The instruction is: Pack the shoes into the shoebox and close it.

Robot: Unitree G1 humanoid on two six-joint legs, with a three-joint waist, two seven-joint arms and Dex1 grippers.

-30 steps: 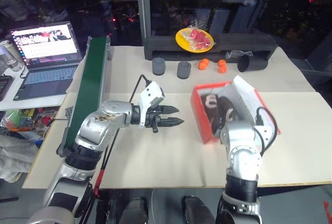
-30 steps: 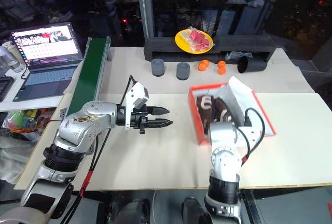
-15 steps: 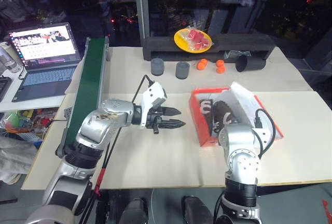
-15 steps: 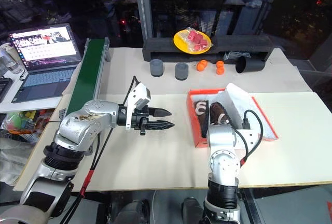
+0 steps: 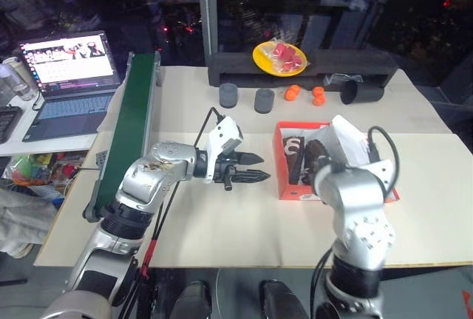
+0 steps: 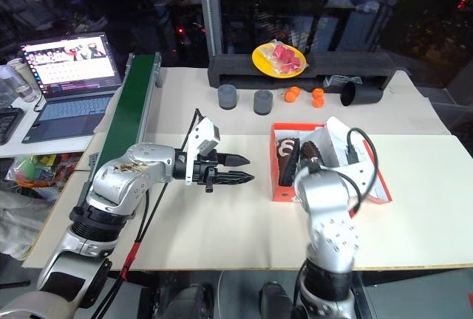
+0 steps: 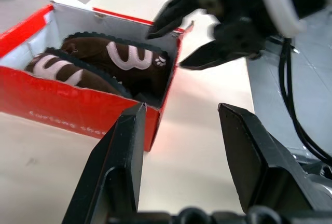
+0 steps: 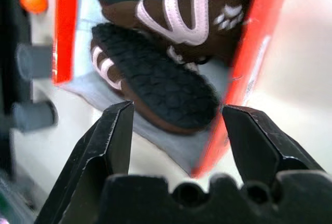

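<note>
Laptop: we see an open grey laptop [image 5: 65, 83] at the far left, off the table.
Belt: a long dark green conveyor strip [image 5: 131, 123] runs along the left edge of the pale tabletop [image 5: 222, 230].
Left gripper [image 5: 260, 168]: it hovers above the table left of the box, two black fingers [image 7: 116, 162] parted midway, holding nothing.
Shoebox: the red-orange cardboard shoebox [image 5: 292, 188] sits right of centre, lid open.
Shoes: both dark brown soft shoes with light pink stripes [image 7: 122, 63] lie inside the box.
Right gripper [image 8: 176, 130]: it hangs over the box's near end, fingers spread wide, empty.
</note>
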